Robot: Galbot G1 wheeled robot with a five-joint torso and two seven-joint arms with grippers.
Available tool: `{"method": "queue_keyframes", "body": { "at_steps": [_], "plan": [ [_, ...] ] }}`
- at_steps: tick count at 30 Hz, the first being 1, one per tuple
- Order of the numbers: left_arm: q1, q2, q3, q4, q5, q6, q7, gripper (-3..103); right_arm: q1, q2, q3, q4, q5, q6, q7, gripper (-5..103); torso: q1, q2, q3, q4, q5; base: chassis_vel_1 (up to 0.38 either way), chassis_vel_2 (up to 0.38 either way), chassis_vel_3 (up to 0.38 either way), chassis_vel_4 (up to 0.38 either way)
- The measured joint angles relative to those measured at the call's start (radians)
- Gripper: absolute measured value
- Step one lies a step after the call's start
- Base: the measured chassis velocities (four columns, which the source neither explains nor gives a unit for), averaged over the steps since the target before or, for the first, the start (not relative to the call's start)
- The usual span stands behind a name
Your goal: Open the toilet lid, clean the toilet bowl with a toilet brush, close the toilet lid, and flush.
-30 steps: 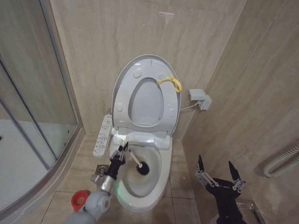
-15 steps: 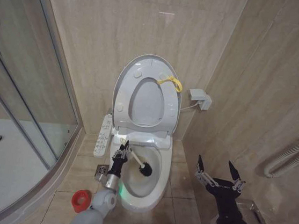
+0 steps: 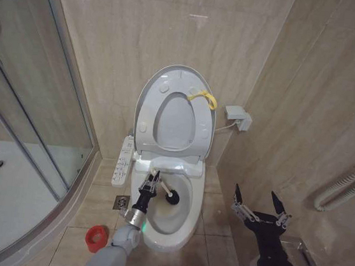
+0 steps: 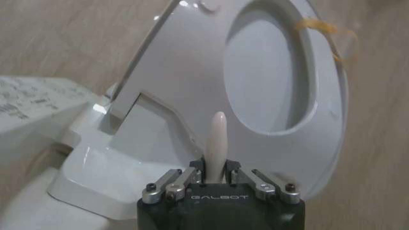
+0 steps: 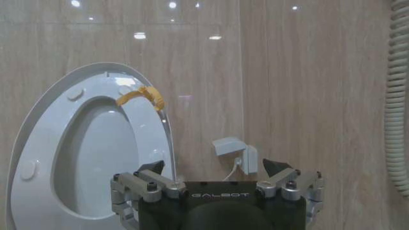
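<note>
In the head view, our left gripper (image 3: pixel 151 183) is closed on the toilet brush (image 3: pixel 165 192), its head inside the toilet bowl (image 3: pixel 177 221); the toilet lid (image 3: pixel 148 101) stands raised. Our right gripper (image 3: pixel 262 203) waits open near the wall. In the left wrist view, the handle rises between the fingers (image 4: pixel 182 179). We judge scrubbing is underway; next the stained bowl needs firm strokes.

My left gripper (image 4: pixel 217 175) is clamped on the toilet brush (image 4: pixel 217 141) handle; the thin white stick rises from between my fingers (image 4: pixel 182 181), rounded tip up. Brush head hidden from here. Behind the handle, the toilet lid (image 4: pixel 191 72) stands raised, with the seat ring (image 4: pixel 319 134) folded against it, oval opening visible. Yellow loop strap (image 4: pixel 329 33) at the far edge of the seat and lid. White hinge-side toilet body (image 4: pixel 96 177) beside my gripper. Beige tiled wall (image 4: pixel 70 33) behind.
</note>
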Motion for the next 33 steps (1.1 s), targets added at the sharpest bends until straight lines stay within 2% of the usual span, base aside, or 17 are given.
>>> {"method": "queue_keyframes", "body": {
  "at_steps": [4,8,12,13,15,21,23,25,28,31,33],
  "plan": [
    [-0.005,-0.006,0.004,-0.019,-0.042,0.014,0.001,20,0.0,0.0,0.0,0.0,0.0,0.0,0.0,100,0.0,0.0,0.0,-0.0001,-0.0001,0.0,0.0,0.0,0.0],
    [-0.009,-0.006,-0.002,0.008,-0.004,0.005,0.03,20,0.0,0.0,0.0,0.0,0.0,0.0,0.0,100,0.0,0.0,0.0,-0.0001,-0.0001,0.0,0.0,0.0,0.0],
    [-0.006,0.004,-0.019,0.057,0.139,-0.034,0.069,20,0.0,0.0,0.0,0.0,0.0,0.0,0.0,100,0.0,0.0,0.0,0.0004,-0.0002,0.0,0.0,0.0,0.0],
    [-0.006,0.004,-0.019,0.057,0.139,-0.034,0.069,20,0.0,0.0,0.0,0.0,0.0,0.0,0.0,100,0.0,0.0,0.0,0.0004,-0.0002,0.0,0.0,0.0,0.0],
    [-0.011,0.007,-0.025,0.075,0.196,-0.055,0.08,20,0.0,0.0,0.0,0.0,0.0,0.0,0.0,100,0.0,0.0,0.0,0.0004,-0.0001,0.0,0.0,0.0,0.0],
    [-0.009,-0.005,-0.017,0.043,0.203,-0.057,0.069,20,0.0,0.0,0.0,0.0,0.0,0.0,0.0,100,0.0,0.0,0.0,-0.0002,-0.0003,0.0,0.0,0.0,0.0],
    [-0.003,-0.005,-0.006,0.016,0.175,-0.046,0.056,20,0.0,0.0,0.0,0.0,0.0,0.0,0.0,100,0.0,0.0,0.0,-0.0002,-0.0003,0.0,0.0,0.0,0.0],
    [0.006,-0.004,0.014,-0.04,0.103,-0.012,0.025,20,0.0,0.0,0.0,0.0,0.0,0.0,0.0,100,0.0,0.0,0.0,-0.0001,-0.0002,0.0,0.0,0.0,0.0],
    [0.01,-0.002,0.022,-0.06,0.072,0.005,0.011,20,0.0,0.0,0.0,0.0,0.0,0.0,0.0,100,0.0,0.0,0.0,-0.0002,-0.0002,0.0,0.0,0.0,0.0],
    [0.012,0.004,0.016,-0.052,0.08,0.007,0.015,20,0.0,0.0,0.0,0.0,0.0,0.0,0.0,100,0.0,0.0,0.0,0.0001,-0.0003,0.0,0.0,0.0,0.0],
    [0.012,0.013,-0.003,-0.018,0.136,-0.01,0.042,20,0.0,0.0,0.0,0.0,0.0,0.0,0.0,100,0.0,0.0,0.0,0.0002,-0.0003,0.0,0.0,0.0,0.0]
  ]
}}
